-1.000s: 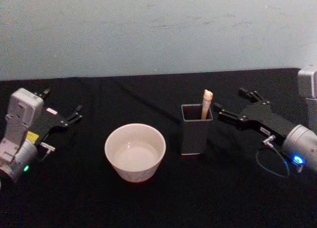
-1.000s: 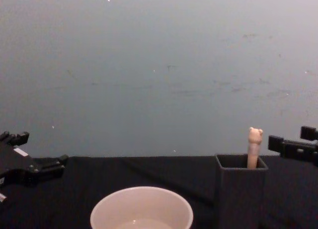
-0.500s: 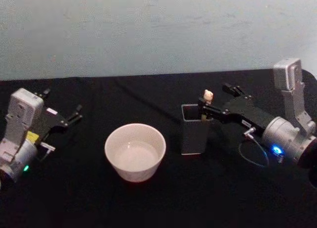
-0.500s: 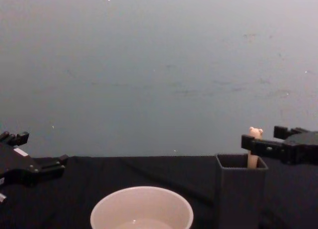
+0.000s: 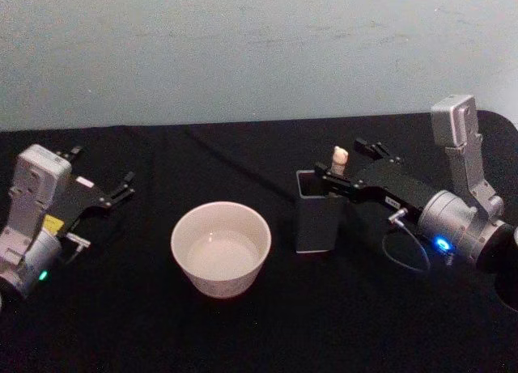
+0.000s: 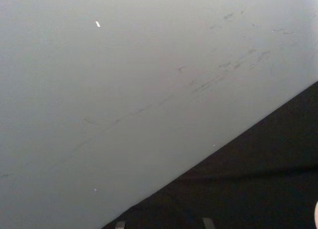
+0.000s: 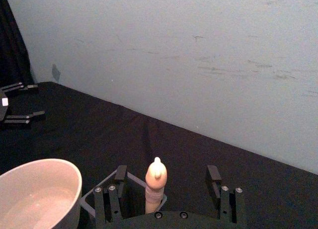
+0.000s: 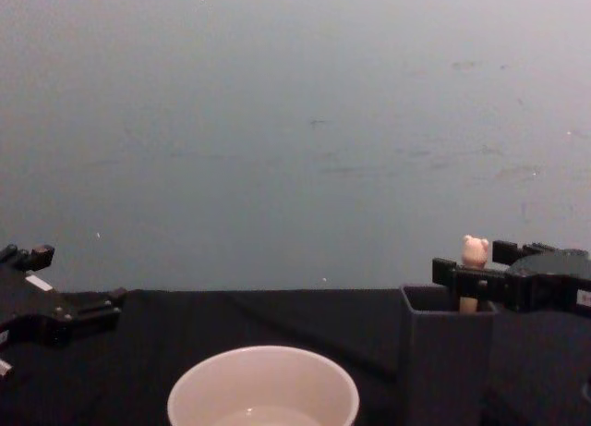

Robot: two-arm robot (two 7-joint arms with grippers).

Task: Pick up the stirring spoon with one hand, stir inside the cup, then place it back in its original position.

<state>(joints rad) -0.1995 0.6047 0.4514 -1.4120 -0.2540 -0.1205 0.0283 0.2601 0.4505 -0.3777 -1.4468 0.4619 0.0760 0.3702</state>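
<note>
Black right claw (image 7: pixel 167 173), wide open, straddles the stirring spoon (image 7: pixel 155 185) without touching.

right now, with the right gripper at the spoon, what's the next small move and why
Probably close the right gripper on the spoon. Its fingers stand open on either side of the handle, which sticks up from the holder and is not yet gripped. The left gripper sits parked at the left.

right pincer (image 5: pixel 339 163) | moved left, from beside holder (image 5: pixel 314 227) | spread fingers (image 7: pixel 119 175) now straddle stirring spoon (image 5: pixel 340 155) handle
</note>
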